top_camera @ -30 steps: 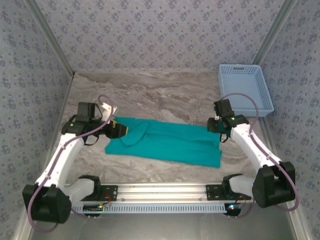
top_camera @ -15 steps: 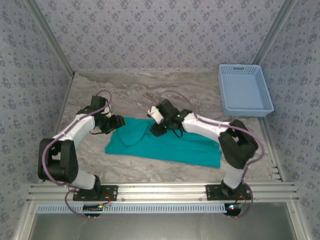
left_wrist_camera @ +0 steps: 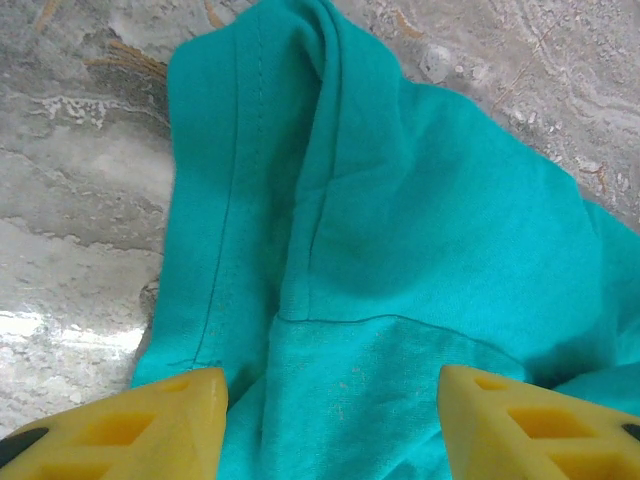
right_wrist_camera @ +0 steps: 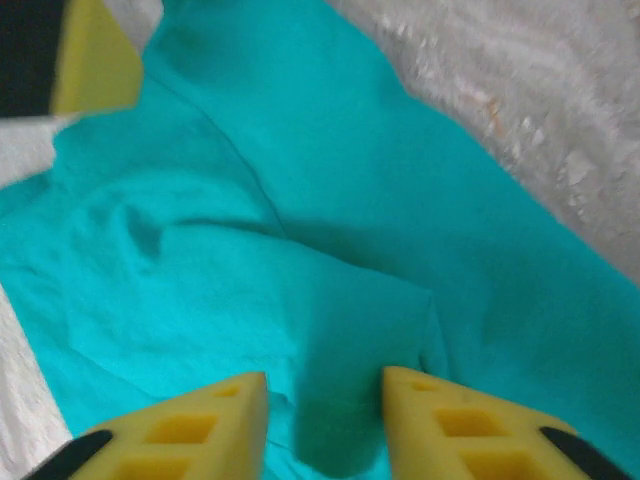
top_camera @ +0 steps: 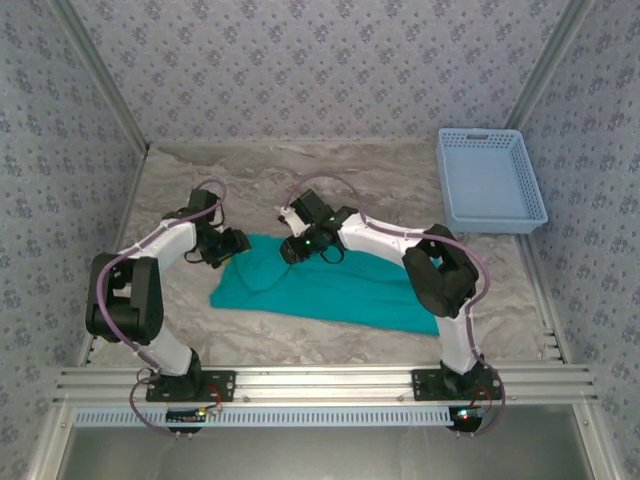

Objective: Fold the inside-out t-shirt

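Two arms reach in over one teal-green t-shirt (top_camera: pixel 350 290), which lies flattened in a long strip across the middle of the marbled table (top_camera: pixel 330 190), its long side running left to right; the far end on the right is squared off, while the left end is bunched, with a flap of cloth folded over on itself. Up close from the left wrist, the fabric is plain and soft, with a stitched hem line running down a sleeve-like fold and a seam crossing below it. The left gripper (top_camera: pixel 236 243) hangs at the shirt's left end, its yellow fingers (left_wrist_camera: pixel 150 420) spread wide with cloth lying between them. The right gripper (top_camera: pixel 291 251) is at the upper edge near that same end; its fingers (right_wrist_camera: pixel 190 430) stand a little apart, and a darker ridge of cloth rises in the gap. A light blue basket (top_camera: pixel 490 180) sits well apart at the far right corner.
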Robot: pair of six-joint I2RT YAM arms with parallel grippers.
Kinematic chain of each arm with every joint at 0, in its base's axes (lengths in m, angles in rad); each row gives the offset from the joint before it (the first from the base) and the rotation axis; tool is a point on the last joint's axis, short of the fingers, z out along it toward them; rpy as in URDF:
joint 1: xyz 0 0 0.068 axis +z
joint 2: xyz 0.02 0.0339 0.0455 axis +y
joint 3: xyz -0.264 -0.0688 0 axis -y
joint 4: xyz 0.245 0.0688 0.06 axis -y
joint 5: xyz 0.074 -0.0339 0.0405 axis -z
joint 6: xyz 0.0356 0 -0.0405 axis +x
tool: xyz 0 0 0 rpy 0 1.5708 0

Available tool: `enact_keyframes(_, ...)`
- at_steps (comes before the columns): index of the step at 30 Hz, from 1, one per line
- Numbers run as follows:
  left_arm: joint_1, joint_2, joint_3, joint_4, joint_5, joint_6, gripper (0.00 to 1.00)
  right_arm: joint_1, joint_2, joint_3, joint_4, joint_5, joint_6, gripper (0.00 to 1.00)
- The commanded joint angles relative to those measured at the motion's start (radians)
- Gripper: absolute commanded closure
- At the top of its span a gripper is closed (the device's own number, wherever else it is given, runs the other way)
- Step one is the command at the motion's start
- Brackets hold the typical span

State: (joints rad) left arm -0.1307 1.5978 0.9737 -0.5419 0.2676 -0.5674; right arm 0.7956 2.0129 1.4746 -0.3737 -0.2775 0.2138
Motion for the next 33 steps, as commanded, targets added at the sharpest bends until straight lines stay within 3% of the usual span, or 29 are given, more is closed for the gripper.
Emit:
enact_keyframes(1,0.014,0.007,0.019,-0.012,-0.010,-0.008,0.42,0.025,0.015,0.027,-0.050,-0.053,0.055,0.84)
enact_keyframes(8,0.029,-0.007,0.012,-0.030,-0.001,0.008,0.42,0.059,-0.089,-0.025,-0.080,-0.071,0.109,1.00)
enact_keyframes(17,0.031,-0.067,-0.026,-0.112,0.033,-0.012,0.41,0.067,-0.173,-0.133,0.009,-0.188,0.456,0.94)
enact_keyframes(22,0.027,-0.176,-0.129,-0.176,0.079,-0.096,0.42,0.095,-0.163,-0.188,-0.050,-0.124,0.465,0.87)
enact_keyframes(25,0.002,-0.267,-0.212,-0.170,0.090,-0.180,0.53,0.079,-0.181,-0.219,-0.042,-0.093,0.463,0.88)
enact_keyframes(33,-0.104,-0.291,-0.243,-0.054,0.060,-0.280,0.55,0.064,-0.178,-0.212,-0.017,-0.081,0.457,0.91)
